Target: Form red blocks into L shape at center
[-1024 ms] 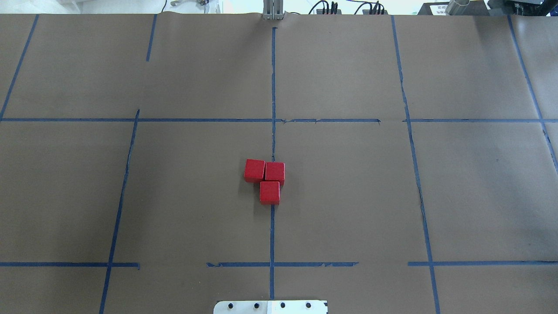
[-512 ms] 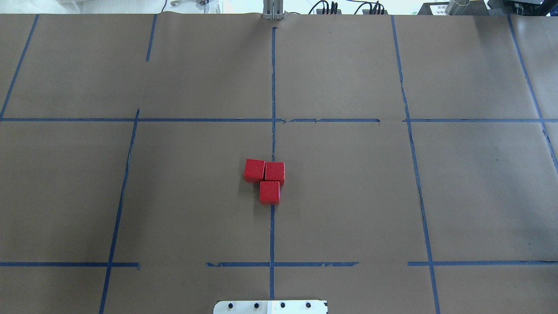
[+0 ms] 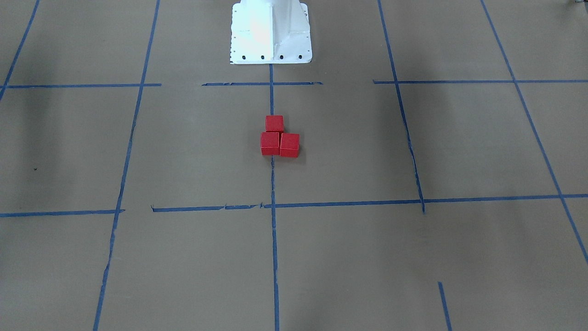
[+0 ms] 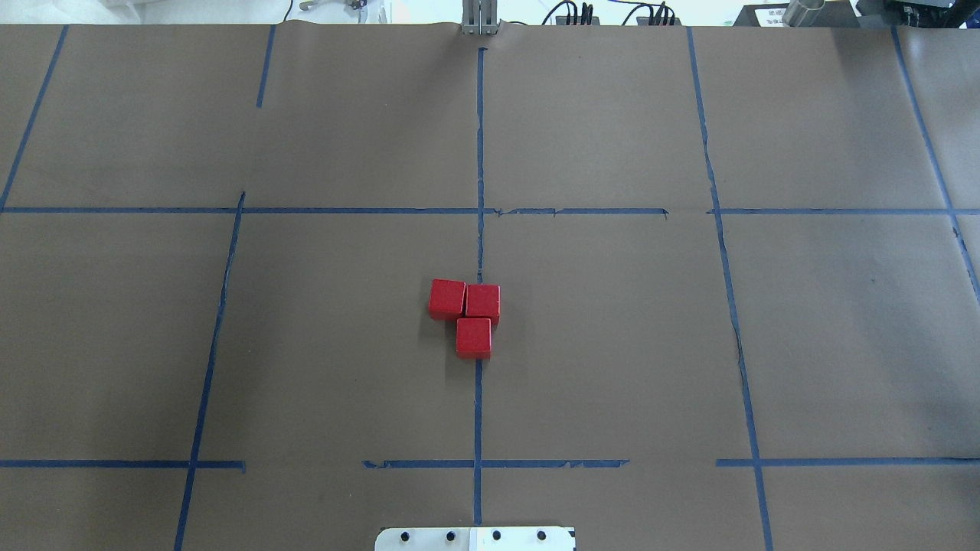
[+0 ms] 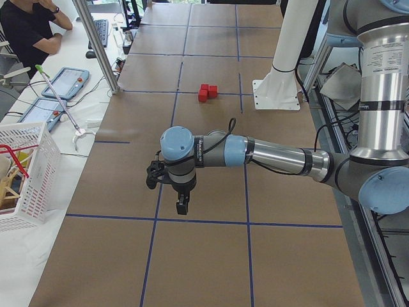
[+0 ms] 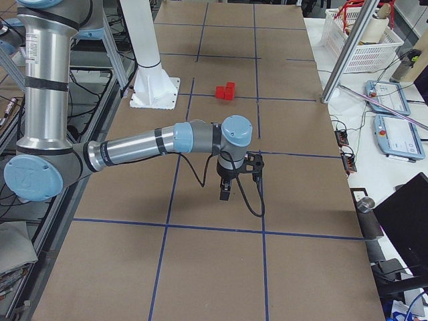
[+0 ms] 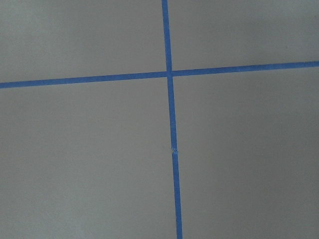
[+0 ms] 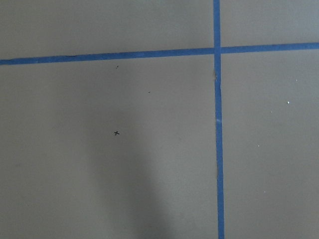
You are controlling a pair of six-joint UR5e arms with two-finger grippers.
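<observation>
Step in hand, as judged: checking or finishing, not picking. The three red blocks (image 4: 482,303) sit on the center (image 4: 551,329), just below the middle of the overhead frame and astride the vertical blue tape line (image 4: 479,153). Two stand side by side in a row. The third touches them from below, under the right-hand one but shifted a little leftward, so its edge is not flush. From across the bench (image 3: 459,147) the red blocks (image 3: 270,143) read as an L just above frame centre, below the white robot base (image 3: 271,32). The shape looks formed. If anything is left, the next move calls for a light sideways nudge of the odd block to square the corner without pushing the pair off the line. Neither arm is near. In the left-end view the left pincer (image 5: 181,204) hangs point-down over the paper at lower middle, with the blocks far off at upper middle. In the right-end view the right pincer (image 6: 226,192) hangs likewise near frame centre. Only these side views show the pincers, so I cannot tell whether either is spread or pressed together. Both wrist views show only paper and tape crossings, no block and no fingers. Room to move: bare brown paper on all sides of the cluster. The nearest fixed thing is the base plate (image 4: 475,538) at the bottom edge of the overhead frame, well apart. The bench's far edge, with cables, runs along the top of the frame.
</observation>
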